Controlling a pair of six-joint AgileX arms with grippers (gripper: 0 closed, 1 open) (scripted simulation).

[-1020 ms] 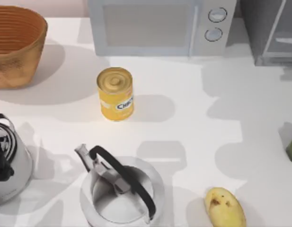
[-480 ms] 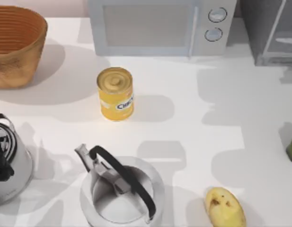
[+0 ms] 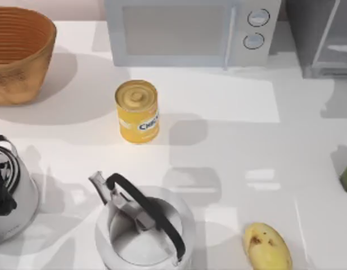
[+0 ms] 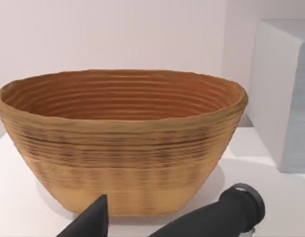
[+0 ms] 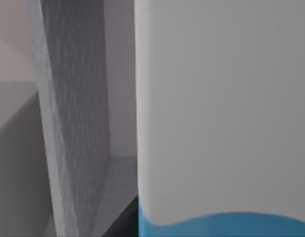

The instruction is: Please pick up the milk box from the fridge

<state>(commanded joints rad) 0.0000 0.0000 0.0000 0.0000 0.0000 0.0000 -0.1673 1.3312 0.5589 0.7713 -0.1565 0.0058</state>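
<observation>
The milk box (image 5: 216, 123) stands very close in the right wrist view, a white face with a sky-blue band along its lower part. Beside it runs a grey inner wall of the fridge (image 5: 73, 123). From above, the fridge (image 3: 325, 39) is a grey cabinet with a pale framed door panel at the table's back right corner. The carton is hidden in the top view.
A light grey microwave (image 3: 190, 31) stands at the back, a woven basket (image 3: 18, 53) at the back left. A yellow can (image 3: 138, 111) is mid-table, a silver kettle (image 3: 145, 225) in front, another kettle (image 3: 7, 202) at left, a potato (image 3: 267, 246) front right.
Shadows on the right and middle of the table have spread and shifted. The can, kettles, potato and basket have not moved.
</observation>
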